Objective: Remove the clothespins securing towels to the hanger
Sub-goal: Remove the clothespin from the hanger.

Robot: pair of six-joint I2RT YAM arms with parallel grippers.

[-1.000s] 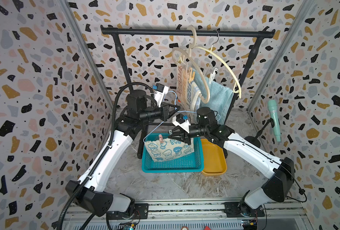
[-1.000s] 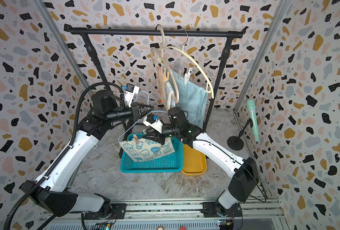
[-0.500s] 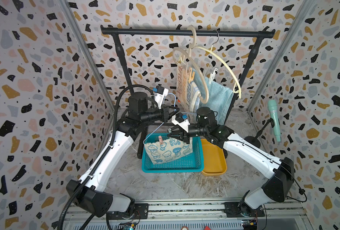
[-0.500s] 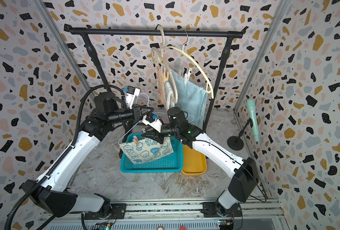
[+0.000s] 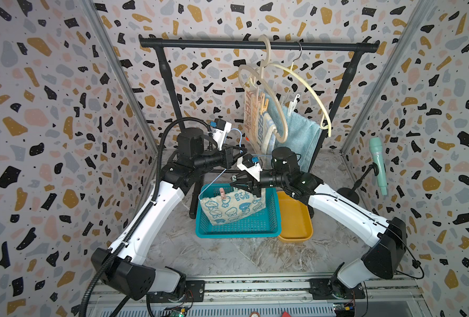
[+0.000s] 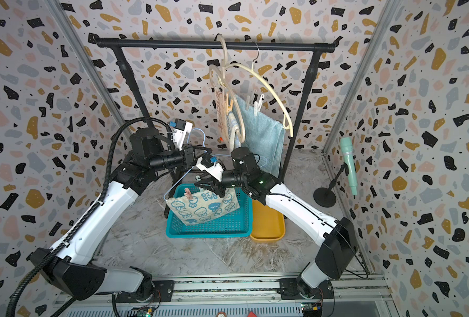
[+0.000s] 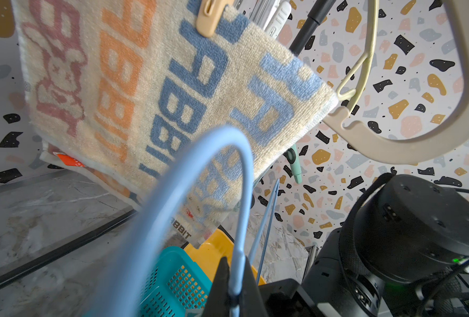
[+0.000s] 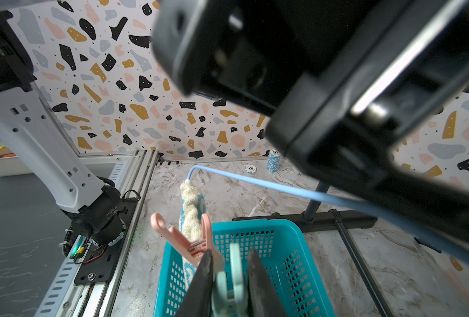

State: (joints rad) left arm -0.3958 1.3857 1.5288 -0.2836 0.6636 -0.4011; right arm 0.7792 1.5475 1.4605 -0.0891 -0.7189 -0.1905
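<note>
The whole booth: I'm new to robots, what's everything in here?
Rail: one, black, at the back.
Cream hangers: two, on the rail.
Blue wire hanger: one, in the left gripper.
Basket: one, teal, on the floor.
Tray: one, yellow, beside the basket.
Towels: three; RABBIT towel and blue towel on the cream hangers, cartoon towel on the wire hanger.
Pink clothespin: one, on the cartoon towel.
Mint clothespin: one, in the right gripper.
Orange clothespin: at least one, on the RABBIT towel.
White clothespins: several, on the blue towel.
Microphone: one, mint, on a stand.
Arms: two, white and black.
</note>
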